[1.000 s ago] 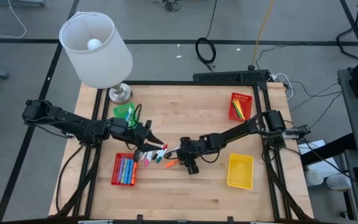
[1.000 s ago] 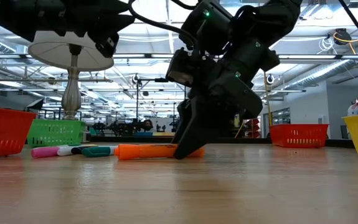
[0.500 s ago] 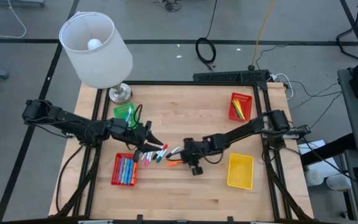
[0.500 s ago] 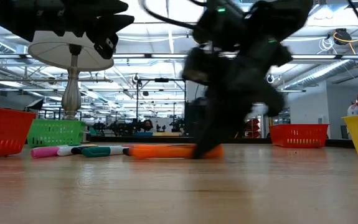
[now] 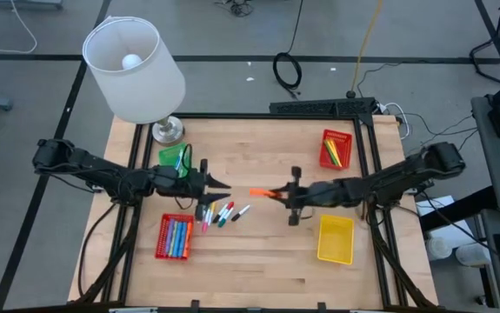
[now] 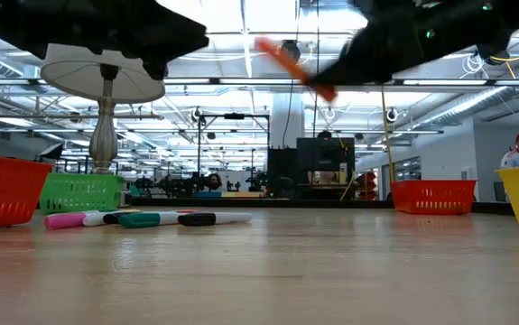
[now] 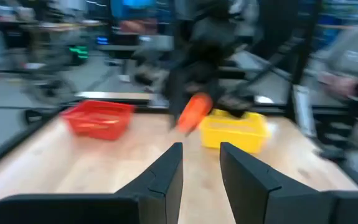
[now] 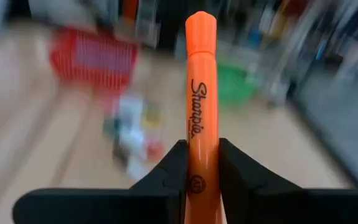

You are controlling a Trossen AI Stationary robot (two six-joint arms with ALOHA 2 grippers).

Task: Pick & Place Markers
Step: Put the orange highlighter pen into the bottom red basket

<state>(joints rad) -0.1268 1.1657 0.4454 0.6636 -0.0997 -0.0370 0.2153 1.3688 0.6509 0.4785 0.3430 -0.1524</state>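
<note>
Right hand (image 5: 277, 193) first: we have its two fingers clamped on an orange marker (image 5: 263, 192), lifted well clear of the desk (image 5: 267, 261) near the middle. In the right wrist view the marker (image 8: 200, 93) stands straight out between the fingers (image 8: 172, 165), which pinch it near its lower end, so most of the barrel sticks forward past the grip. From the low view it (image 6: 293, 67) hangs tilted, high above the wood.

Our left hand (image 5: 217, 184) hovers just left of centre, over the loose markers (image 5: 219, 214) lying in a small cluster on the desk. Its fingers (image 7: 166, 177) show a narrow gap with nothing between them.

More markers lie in the red basket (image 5: 173, 236) at the front left and in the red basket (image 5: 336, 148) at the back right. A green basket (image 5: 173, 157) sits beside the lamp (image 5: 136, 69), and a yellow basket (image 5: 335, 238) sits just in front of the right arm, seemingly without markers.

We judge this marker to be light and stiff, with a smooth plastic barrel that could slide or pivot in a two-finger pinch. Held near one end as it is, it may swing on a quick move. A hold nearer the middle of the barrel, across its width, would sit steadier. The cap end is a poor place to squeeze, since a cap could come off.
</note>
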